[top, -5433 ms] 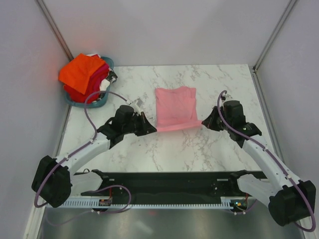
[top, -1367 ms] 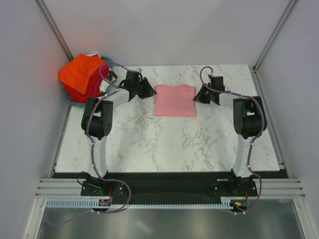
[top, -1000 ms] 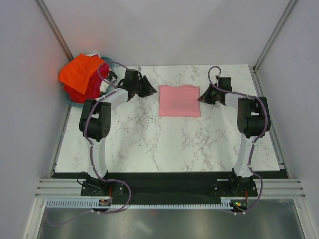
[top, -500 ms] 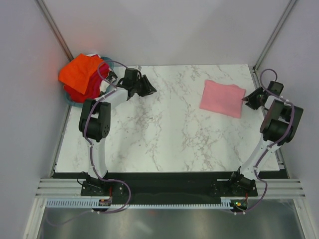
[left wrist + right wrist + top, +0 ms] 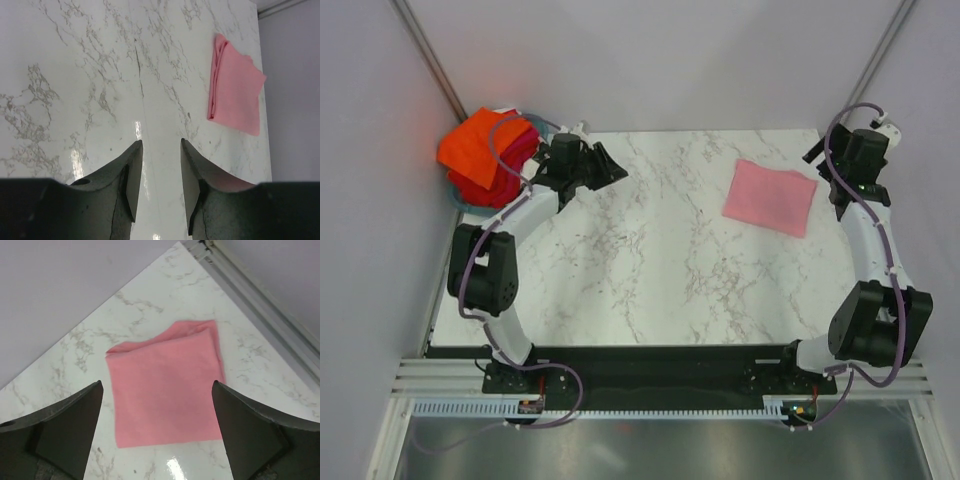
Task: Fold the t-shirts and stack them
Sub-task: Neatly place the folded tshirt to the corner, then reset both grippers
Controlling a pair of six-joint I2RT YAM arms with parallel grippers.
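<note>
A light pink t-shirt [image 5: 770, 197], folded into a small rectangle, lies flat at the back right of the marble table [image 5: 650, 270]. It also shows in the left wrist view [image 5: 235, 95] and the right wrist view [image 5: 165, 385]. My right gripper [image 5: 828, 180] hovers beside and above it, jaws wide open [image 5: 157, 382], holding nothing. More t-shirts, orange [image 5: 478, 145] over red [image 5: 480, 187] and magenta [image 5: 527, 143], are heaped at the back left. My left gripper [image 5: 615, 170] is next to that heap, over bare table, partly open and empty [image 5: 161, 145].
The heap of shirts sits in a teal basket [image 5: 461, 201] at the table's back left corner. White walls with metal posts enclose the table on three sides. The aluminium rail [image 5: 260, 305] runs along the right edge near the pink shirt.
The pink shirt was dragged from the back middle to the back right. My right gripper then let go of it, opened wide and rose. My left arm moved toward the back of the table.
</note>
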